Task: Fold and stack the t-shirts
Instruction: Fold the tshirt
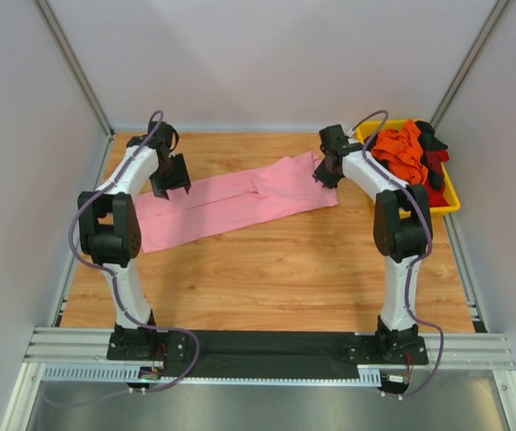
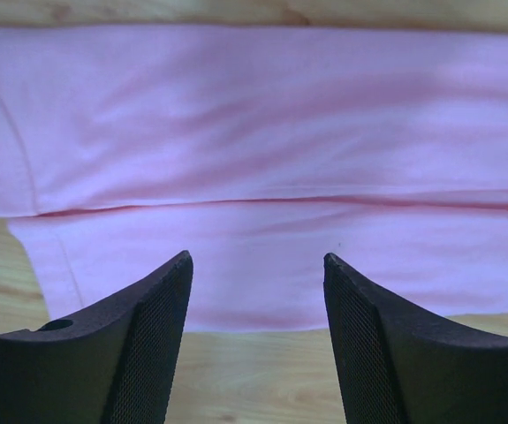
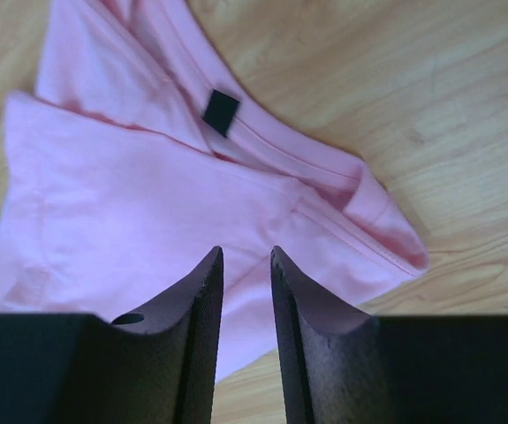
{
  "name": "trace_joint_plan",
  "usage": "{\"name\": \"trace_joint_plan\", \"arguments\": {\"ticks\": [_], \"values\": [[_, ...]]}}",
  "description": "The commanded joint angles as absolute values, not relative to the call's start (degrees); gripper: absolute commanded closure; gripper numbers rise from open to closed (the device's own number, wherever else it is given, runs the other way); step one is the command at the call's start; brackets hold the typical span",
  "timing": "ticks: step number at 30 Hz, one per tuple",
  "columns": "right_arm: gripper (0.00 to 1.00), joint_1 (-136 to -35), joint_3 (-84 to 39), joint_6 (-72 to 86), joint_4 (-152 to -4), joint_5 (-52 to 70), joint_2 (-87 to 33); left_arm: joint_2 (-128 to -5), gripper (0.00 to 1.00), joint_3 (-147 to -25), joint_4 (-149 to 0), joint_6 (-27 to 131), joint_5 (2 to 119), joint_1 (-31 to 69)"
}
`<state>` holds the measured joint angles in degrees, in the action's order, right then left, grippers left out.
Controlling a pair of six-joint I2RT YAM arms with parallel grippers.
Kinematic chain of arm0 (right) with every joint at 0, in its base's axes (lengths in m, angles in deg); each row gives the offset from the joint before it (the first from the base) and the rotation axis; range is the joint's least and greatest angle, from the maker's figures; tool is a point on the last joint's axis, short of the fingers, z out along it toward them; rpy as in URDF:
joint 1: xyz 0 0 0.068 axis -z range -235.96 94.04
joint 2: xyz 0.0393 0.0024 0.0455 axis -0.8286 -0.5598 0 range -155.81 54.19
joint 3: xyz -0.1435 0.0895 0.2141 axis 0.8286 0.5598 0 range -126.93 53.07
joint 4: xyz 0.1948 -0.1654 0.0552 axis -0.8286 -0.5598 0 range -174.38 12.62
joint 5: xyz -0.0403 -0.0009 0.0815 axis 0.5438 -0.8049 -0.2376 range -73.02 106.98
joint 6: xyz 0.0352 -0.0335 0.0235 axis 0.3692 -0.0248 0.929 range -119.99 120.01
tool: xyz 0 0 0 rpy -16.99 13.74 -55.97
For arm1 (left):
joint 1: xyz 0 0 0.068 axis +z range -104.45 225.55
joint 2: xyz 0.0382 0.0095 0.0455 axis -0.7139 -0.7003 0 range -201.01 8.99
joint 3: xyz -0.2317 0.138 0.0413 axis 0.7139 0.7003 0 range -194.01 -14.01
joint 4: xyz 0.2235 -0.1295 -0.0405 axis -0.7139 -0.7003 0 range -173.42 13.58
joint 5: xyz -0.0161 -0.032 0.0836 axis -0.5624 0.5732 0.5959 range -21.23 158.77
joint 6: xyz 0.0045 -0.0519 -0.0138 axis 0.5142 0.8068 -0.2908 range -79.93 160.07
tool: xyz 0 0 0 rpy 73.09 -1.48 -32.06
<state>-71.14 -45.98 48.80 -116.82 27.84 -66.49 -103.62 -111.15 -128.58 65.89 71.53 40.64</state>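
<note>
A light pink t-shirt lies folded lengthwise in a long strip across the wooden table. My left gripper hovers open and empty over the strip's far edge near its left end; the left wrist view shows pink cloth with a fold line beyond the gripper. My right gripper hangs over the collar end, jaws a narrow gap apart and empty. The right wrist view shows the gripper above the collar with its black label. Orange, red and black shirts lie heaped in the bin.
A yellow plastic bin stands at the table's far right corner beside the right arm. Grey walls enclose the table on three sides. Bare wood lies between the shirt and the arm bases.
</note>
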Motion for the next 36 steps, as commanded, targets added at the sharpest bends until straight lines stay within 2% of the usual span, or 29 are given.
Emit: {"name": "trace_joint_plan", "arguments": {"ticks": [1,4,9,14,19,25,27,30,36], "values": [[0.71,-71.25,-43.53,51.25,-117.72,30.51,-66.92,-104.03,0.32,-106.05,-126.0,66.7,67.1,41.42],[0.71,-70.99,-39.67,50.81,-114.74,31.48,-67.36,-105.52,0.32,-103.57,-126.95,67.31,68.67,41.42],[0.71,-69.32,-36.06,48.8,-112.46,33.42,-68.77,-108.86,0.32,-102.25,-128.45,69.07,78.06,41.42],[0.71,-68.35,-34.82,44.58,-109.99,33.34,-68.86,-110.8,0.32,-102.25,-129.24,70.74,80.01,41.42],[0.71,-68.44,-37.28,40.97,-108.49,33.07,-68.77,-104.85,0.32,-101.81,-130.3,71.01,76.33,41.42],[0.7,-68.09,-50.18,34.12,-112.44,30.53,-73.85,-94.38,0.32,-102.7,-129.95,66.88,66.5,41.07],[0.69,-67.82,-55.36,33.85,-115.87,27.46,-74.83,-91.22,0.33,-98.59,-125.23,63.47,59.32,40.8],[0.67,-68.08,-55.48,34.64,-116.06,23.23,-72.3,-89.01,0.34,-92.0,-121.43,61.17,52.88,39.84],[0.63,-69.05,-47.49,33.24,-116.05,15.95,-61.14,-92.24,0.4,-90.99,-122.21,53.0,62.67,36.76]]}}
